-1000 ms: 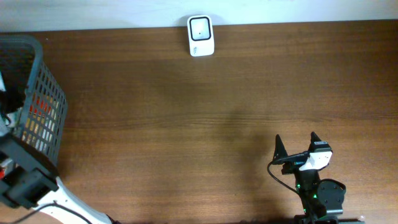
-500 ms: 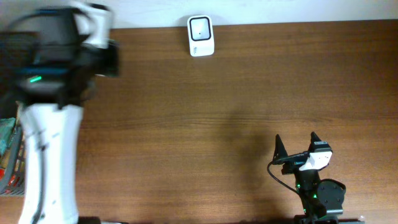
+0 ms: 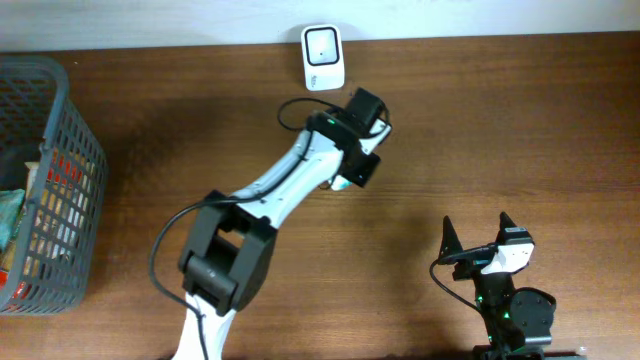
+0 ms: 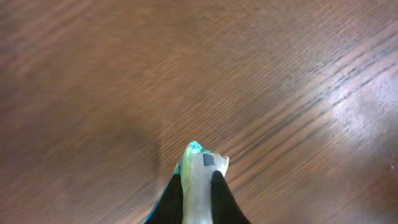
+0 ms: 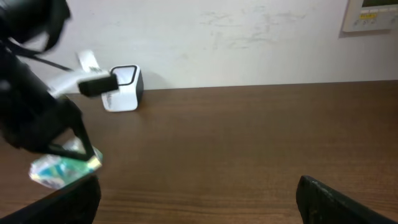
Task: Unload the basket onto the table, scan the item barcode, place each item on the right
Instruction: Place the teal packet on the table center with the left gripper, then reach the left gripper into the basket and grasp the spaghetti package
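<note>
We see a dark brown wooden table [image 3: 520, 130] with fine grain running across it, glossy enough to catch a pale sheen in the left wrist view. At its left edge stands a grey mesh basket [image 3: 85, 200], and through the mesh we make out coloured packets [image 3: 62, 170], red and teal among them. Behind the table rises a scuffed white wall [image 5: 249, 37] — a pale panel [image 5: 373, 14] is mounted at its upper right.
</note>
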Controlling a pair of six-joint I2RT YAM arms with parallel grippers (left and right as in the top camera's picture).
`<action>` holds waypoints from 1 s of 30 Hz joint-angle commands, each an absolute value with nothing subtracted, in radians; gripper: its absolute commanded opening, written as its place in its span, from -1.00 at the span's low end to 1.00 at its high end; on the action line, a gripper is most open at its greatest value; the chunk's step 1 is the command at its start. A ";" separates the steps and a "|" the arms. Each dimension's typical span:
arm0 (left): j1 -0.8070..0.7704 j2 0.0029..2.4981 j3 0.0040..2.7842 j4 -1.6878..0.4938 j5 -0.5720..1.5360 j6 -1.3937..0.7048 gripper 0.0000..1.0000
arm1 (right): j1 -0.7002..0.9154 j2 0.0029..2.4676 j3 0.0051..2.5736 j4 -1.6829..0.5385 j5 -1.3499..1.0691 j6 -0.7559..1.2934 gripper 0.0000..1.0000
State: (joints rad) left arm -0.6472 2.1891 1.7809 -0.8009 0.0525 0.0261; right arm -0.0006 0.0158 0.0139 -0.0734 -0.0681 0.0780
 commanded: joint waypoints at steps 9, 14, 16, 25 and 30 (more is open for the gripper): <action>-0.580 2.120 2.144 -0.950 -0.009 0.015 0.98 | -0.007 0.011 0.006 -0.074 -0.059 0.078 0.97; -0.340 1.995 2.474 -1.160 -0.172 0.057 0.98 | -0.007 0.011 0.006 -0.074 -0.059 0.078 0.97; -0.189 1.944 2.504 -1.222 -0.205 0.057 0.99 | -0.007 0.011 0.006 -0.074 -0.059 0.078 0.97; 0.481 1.903 2.502 -1.371 -0.176 -0.031 0.99 | -0.007 0.011 0.006 -0.074 -0.059 0.078 0.97; 0.657 1.903 2.372 -1.351 -0.098 0.025 0.99 | -0.007 0.011 0.006 -0.074 -0.059 0.078 0.97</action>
State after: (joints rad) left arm 0.6094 1.9072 2.4668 -1.3731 -0.1761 -0.0158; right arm -0.0006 0.0158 0.0139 -0.0734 -0.0681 0.0784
